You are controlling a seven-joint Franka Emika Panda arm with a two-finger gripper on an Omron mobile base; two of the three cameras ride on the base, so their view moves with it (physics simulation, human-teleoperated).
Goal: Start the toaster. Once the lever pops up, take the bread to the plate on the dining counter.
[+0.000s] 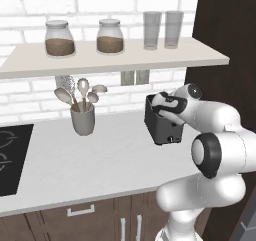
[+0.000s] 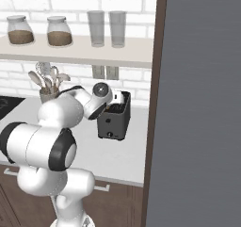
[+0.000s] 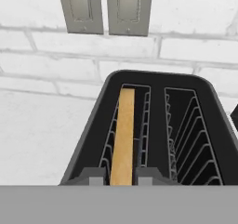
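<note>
left base view: pale grey worktop under white brick wall, with shelf carrying two jars and two glasses, utensil cup to the left. black boxy toaster at the worktop's right end. hand view: bread, tan edge up, standing in the left slot, between the fingertips. gripper narrowed around the bread, real grasp impossible to tell.
</note>
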